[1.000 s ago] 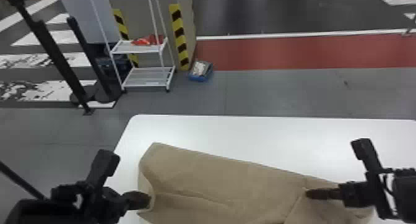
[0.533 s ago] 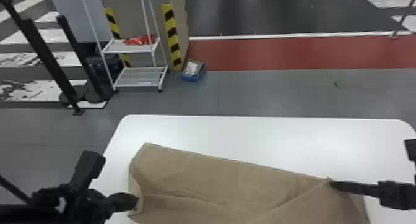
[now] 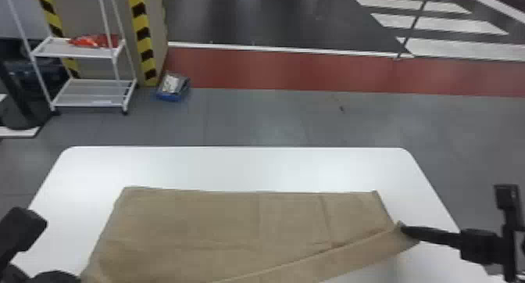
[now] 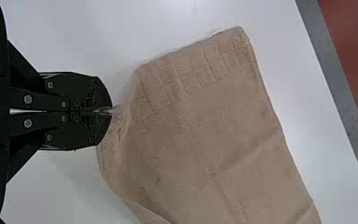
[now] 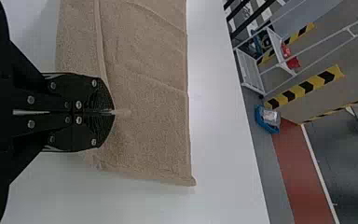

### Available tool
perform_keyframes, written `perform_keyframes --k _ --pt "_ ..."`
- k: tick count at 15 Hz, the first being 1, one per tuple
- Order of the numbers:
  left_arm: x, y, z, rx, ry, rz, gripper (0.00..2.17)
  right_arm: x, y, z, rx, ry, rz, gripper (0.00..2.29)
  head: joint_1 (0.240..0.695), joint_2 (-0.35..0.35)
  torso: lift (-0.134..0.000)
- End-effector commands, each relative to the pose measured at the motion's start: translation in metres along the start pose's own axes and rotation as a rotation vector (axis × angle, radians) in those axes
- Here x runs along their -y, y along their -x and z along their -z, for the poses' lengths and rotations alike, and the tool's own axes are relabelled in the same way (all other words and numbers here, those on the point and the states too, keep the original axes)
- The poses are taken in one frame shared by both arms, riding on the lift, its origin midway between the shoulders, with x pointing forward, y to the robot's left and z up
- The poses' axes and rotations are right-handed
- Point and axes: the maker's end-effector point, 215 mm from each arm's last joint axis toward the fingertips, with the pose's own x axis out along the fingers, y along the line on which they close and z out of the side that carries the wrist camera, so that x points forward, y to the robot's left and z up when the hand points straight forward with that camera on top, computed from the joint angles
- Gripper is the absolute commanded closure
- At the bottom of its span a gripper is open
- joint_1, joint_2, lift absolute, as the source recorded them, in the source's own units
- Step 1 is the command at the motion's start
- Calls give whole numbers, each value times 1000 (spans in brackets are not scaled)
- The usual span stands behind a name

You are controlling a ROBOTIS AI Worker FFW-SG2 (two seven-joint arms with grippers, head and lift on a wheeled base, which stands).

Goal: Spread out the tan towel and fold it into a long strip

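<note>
The tan towel (image 3: 234, 223) is spread over the white desk (image 3: 234, 169). Its far edge is laid almost straight from side to side, and bare desk can be seen past that edge. Some soft lines are pressed into the cloth. Near the right end, a slanted band of towel can be seen, with a thin edge running from the right end effector down toward the near side of the desk.

The left end effector (image 3: 75, 279) is seen at the near left of the desk, by the left side of the towel. In the left wrist view, its two black fingers are closed together, and a bit of the towel's edge is pinched by the left end effector (image 4: 112, 110). The cloth is bunched a little there, and small box-like lines can be seen on it.

The right end effector (image 3: 404, 229) is seen at the right side of the towel. Its fingers are closed too, and the cloth is pinched at their tips. A small point of cloth is poked up there. In the right wrist view, a long raised edge is seen beside the right end effector (image 5: 114, 112).

Behind the desk, a white rack (image 3: 91, 92) is seen on the floor, with a red thing (image 3: 93, 40) kept on its upper shelf. A blue box (image 3: 172, 95) is set near the rack.
</note>
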Motion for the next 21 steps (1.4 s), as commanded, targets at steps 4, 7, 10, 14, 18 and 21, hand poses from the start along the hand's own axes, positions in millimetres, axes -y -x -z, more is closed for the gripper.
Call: perform_keyframes --k 4,7,10,14,18,21 --pt "11 -9 7 -75 -76 27 1909 3 8 -3 18 37 -12 1234 695 -185 0" --pt "13 -16 12 -122 -106 22 1909 4 8 -3 18 37 -11 1234 695 -196 0" --pt "7 -14 7 -122 -117 4 1902 11 16 -5 37 24 5 1234 695 -198 0" --pt "0 -19 18 -140 -97 -37 414 9 14 -3 33 28 -1 1234 695 -197 0" --pt "-27 -13 56 -178 -93 -213 178 8 9 1 26 27 -5 1234 695 -157 0" --pt "-6 -17 43 -68 -290 -171 306 8 6 0 27 30 -4 1234 695 -123 0"
